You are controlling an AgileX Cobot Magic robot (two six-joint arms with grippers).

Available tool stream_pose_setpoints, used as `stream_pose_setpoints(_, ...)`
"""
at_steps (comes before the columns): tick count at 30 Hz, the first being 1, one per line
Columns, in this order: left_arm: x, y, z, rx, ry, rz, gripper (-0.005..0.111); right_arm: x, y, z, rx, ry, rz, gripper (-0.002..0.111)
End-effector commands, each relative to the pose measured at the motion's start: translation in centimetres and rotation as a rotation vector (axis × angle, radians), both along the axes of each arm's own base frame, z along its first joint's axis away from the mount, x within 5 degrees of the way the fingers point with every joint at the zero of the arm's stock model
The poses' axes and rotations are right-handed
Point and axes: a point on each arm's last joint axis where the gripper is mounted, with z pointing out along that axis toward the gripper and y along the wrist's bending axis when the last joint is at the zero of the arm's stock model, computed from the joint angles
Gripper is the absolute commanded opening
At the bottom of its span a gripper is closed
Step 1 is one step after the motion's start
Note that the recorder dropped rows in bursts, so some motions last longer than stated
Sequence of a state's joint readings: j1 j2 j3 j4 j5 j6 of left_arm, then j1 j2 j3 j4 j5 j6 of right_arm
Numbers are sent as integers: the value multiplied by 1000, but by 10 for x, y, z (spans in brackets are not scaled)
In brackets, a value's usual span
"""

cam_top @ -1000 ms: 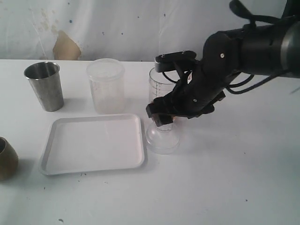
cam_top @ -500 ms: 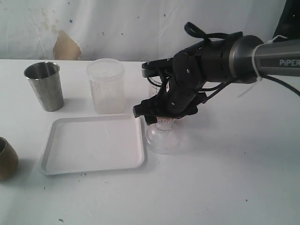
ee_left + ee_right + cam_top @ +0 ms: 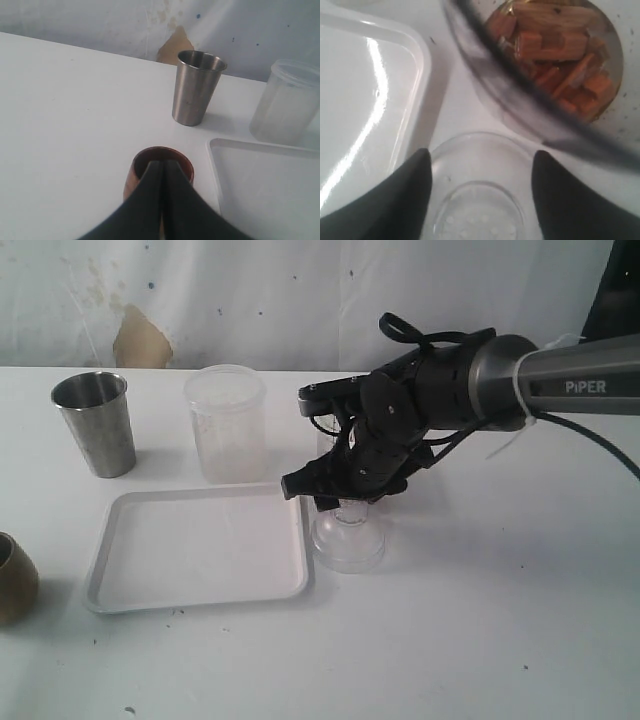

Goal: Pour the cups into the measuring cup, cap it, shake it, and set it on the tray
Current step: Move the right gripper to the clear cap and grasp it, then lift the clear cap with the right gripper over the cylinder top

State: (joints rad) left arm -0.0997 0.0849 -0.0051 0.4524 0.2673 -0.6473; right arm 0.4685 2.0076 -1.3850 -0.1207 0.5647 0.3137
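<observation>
**Jaw state**
- Right jaws [image 3: 477, 167]: spread, one on either side of the clear domed cap [image 3: 347, 540], not gripping it.
- Left jaws [image 3: 161, 167]: pressed together with nothing between them, tips aimed at the wooden cup [image 3: 132, 182]. Whether they touch it cannot be told.

**Location**
- The cap lies on the worktop [image 3: 480, 620] just beside the right edge of the tray [image 3: 200, 545].
- The measuring cup [image 3: 485, 87] stands just beyond the cap, off the tray's far right corner. It holds orange-brown pieces [image 3: 555, 55].
- The wooden cup stands off the tray's left edge.

**Hazards**
- The cap is smooth and curved. An off-centre closure is likely to squeeze it out sideways, against the tray rim or the measuring cup.
- The right arm hangs close over the measuring cup. A careless lift or swing could tip it and spill the pieces.

**Markings**
- The right forearm [image 3: 560, 380] carries the lettering "PiPER".
- The scale figures on the measuring cup are not legible.
</observation>
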Motion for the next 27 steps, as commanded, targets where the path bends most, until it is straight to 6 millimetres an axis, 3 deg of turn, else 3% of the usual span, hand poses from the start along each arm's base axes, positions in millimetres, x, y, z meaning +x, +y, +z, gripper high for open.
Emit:
stream_pose_setpoints(1,0,-1,-1,7,-3,-10,1,-2,-2,2,-19,18,-3,30)
stream_pose_setpoints(5,0,-1,-1,7,-3,-10,1,-4,-3,9,-18,14,-4,6)
stream_pose_setpoints(8,0,-1,-1,7,-3,-10,1,-5,-4,15,-13,4,-5,6)
stream_pose_setpoints(13,0,-1,-1,7,-3,-10,1,-10,-6,31,-12,-7,-5,25)
stream_pose_setpoints(16,0,-1,-1,7,-3,-10,1,-15,-9,42,-24,-1,0,45)
stream_pose_setpoints(17,0,-1,-1,7,-3,-10,1,-18,-11,48,-40,4,16,57)
stream_pose_setpoints(18,0,-1,-1,7,-3,-10,1,-20,-12,50,-44,11,14,60)
stream_pose_setpoints(27,0,-1,-1,7,-3,-10,1,-32,-19,39,-77,86,8,62)
